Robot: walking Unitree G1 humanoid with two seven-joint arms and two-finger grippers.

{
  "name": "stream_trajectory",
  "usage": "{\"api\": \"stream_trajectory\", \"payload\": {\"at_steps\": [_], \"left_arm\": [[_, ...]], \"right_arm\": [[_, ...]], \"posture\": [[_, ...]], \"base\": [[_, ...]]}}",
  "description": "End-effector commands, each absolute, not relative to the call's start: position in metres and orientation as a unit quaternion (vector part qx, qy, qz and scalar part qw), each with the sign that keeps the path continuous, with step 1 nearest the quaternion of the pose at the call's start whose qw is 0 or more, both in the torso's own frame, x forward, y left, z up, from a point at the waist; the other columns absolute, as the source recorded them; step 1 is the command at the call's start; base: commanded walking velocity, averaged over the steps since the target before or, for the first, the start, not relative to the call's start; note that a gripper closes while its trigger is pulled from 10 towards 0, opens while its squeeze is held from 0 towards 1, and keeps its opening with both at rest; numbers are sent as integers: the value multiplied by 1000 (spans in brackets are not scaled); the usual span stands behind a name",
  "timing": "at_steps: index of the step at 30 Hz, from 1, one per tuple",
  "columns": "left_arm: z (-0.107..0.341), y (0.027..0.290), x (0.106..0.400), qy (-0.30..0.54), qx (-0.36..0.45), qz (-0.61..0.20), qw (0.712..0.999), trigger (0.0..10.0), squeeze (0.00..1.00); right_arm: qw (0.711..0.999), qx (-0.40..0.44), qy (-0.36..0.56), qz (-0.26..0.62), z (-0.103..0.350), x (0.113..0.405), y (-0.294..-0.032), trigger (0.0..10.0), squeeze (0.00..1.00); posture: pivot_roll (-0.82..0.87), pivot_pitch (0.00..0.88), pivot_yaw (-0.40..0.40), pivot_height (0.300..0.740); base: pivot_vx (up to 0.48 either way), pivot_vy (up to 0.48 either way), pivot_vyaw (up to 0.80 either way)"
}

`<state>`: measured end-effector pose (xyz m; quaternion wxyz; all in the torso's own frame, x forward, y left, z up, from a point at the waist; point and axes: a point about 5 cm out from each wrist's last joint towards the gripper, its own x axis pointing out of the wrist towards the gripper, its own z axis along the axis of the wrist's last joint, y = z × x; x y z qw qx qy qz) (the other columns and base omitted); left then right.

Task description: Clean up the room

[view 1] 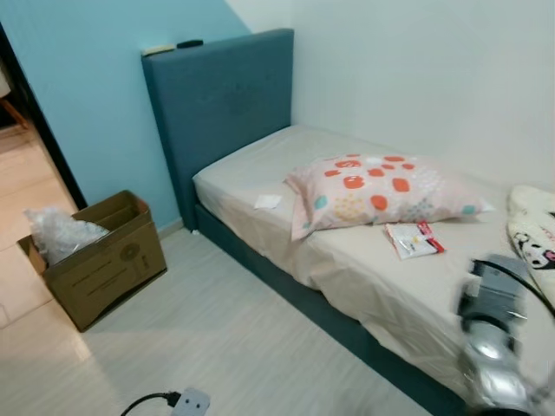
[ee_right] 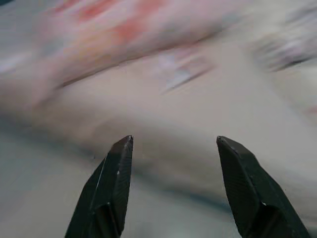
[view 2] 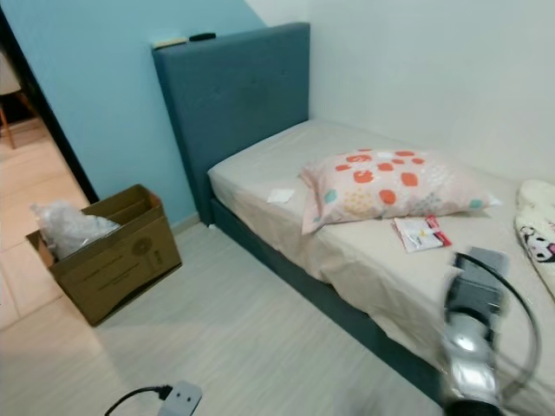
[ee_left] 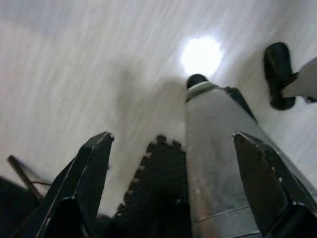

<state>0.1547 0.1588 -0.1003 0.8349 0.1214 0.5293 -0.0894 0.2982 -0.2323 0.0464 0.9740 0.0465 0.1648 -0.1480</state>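
A red and white packet (view 1: 414,238) lies on the beige mattress (view 1: 364,260) just in front of a spotted pillow (view 1: 381,192). A small white scrap of paper (view 1: 268,202) lies nearer the headboard. My right arm (view 1: 494,338) rises blurred at the lower right, beside the bed. In its wrist view my right gripper (ee_right: 173,148) is open, empty, and faces the bed edge with the blurred packet (ee_right: 181,69) beyond. My left gripper (ee_left: 173,144) is open over the pale floor, beside my silver leg (ee_left: 218,163).
A cardboard box (view 1: 100,260) holding a clear plastic bag (view 1: 59,232) stands on the floor left of the blue bed frame (view 1: 286,286). A cream blanket with a black-and-white print (view 1: 536,234) lies on the bed's right end. Part of my left arm is over the floor near me.
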Motion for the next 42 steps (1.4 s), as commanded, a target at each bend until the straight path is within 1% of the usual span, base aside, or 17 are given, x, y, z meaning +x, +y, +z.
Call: {"api": "stream_trajectory", "payload": {"at_steps": [1, 2, 4, 5, 6, 7, 8, 9, 10, 12, 14, 16, 18, 20, 27, 33, 42], "left_arm": [[-100, 158, 155, 528, 112, -81, 838, 10000, 0], [-100, 157, 155, 527, 106, -77, 840, 10000, 0], [-100, 157, 155, 527, 106, -77, 840, 10000, 0], [-100, 157, 155, 526, 101, -72, 842, 10000, 0], [-100, 156, 155, 524, 93, -66, 844, 10000, 0], [-100, 156, 155, 524, 93, -66, 844, 10000, 0], [-100, 155, 156, 523, 83, -60, 846, 10000, 0], [-100, 155, 156, 523, 83, -60, 846, 10000, 0], [-100, 154, 156, 523, 77, -57, 847, 10000, 0], [-100, 154, 156, 523, 77, -57, 847, 10000, 0], [-100, 154, 156, 522, 69, -46, 849, 10000, 0], [-100, 154, 156, 522, 69, -46, 849, 10000, 0], [-100, 155, 156, 522, 56, -28, 850, 10000, 0], [-100, 155, 156, 520, 44, -23, 852, 10000, 0], [-99, 155, 157, 519, 40, -27, 854, 10000, 0], [-99, 154, 158, 518, 43, -35, 854, 10000, 0], [-99, 153, 158, 519, 43, -38, 853, 10000, 0]], "right_arm": [[973, 57, 185, -127, 36, 294, -228, 10000, 0], [972, 74, 216, -56, 17, 292, -197, 10000, 0], [972, 74, 216, -56, 17, 292, -197, 10000, 0], [964, 71, 256, -28, -4, 282, -180, 10000, 0], [951, 91, 294, -35, -22, 269, -176, 10000, 0], [951, 91, 294, -35, -22, 269, -176, 10000, 0], [939, 93, 325, -54, -34, 256, -180, 10000, 0], [939, 93, 325, -54, -34, 256, -180, 10000, 0], [930, 99, 347, -71, -43, 246, -186, 10000, 0], [930, 99, 347, -71, -43, 246, -186, 10000, 0], [912, 104, 388, -88, -57, 225, -199, 10000, 0], [912, 104, 388, -88, -57, 225, -199, 10000, 0], [892, 137, 417, -111, -70, 204, -204, 10000, 0], [881, 151, 432, -119, -77, 192, -203, 10000, 0], [884, 165, 421, -121, -77, 193, -198, 10000, 0], [888, 166, 411, -119, -74, 201, -196, 10000, 0], [893, 169, 395, -135, -68, 209, -204, 10000, 0]], "posture": [[-76, 0, -19, 740], [-70, 0, -18, 740], [-70, 0, -18, 740], [-63, 0, -15, 740], [-53, 0, -14, 740], [-53, 0, -14, 740], [-49, 0, -12, 740], [-49, 0, -12, 740], [-47, 0, -11, 740], [-47, 0, -11, 740], [-46, 0, -8, 740], [-46, 0, -8, 740], [-42, 0, -3, 740], [-42, 0, 0, 740], [-41, 0, 7, 740], [-39, 0, 8, 740], [-39, 0, 7, 740]], "base": [[0, 0, 0], [0, 0, 0], [0, 0, 0], [0, 0, 0], [0, 0, 0], [0, 0, 0], [0, 0, 0], [0, 0, 0], [0, 0, 0], [0, 0, 0], [0, 0, 0], [0, 0, 0], [0, 0, 0], [0, 0, 0], [0, 0, 0], [256, 0, 0], [262, 0, -717]]}}
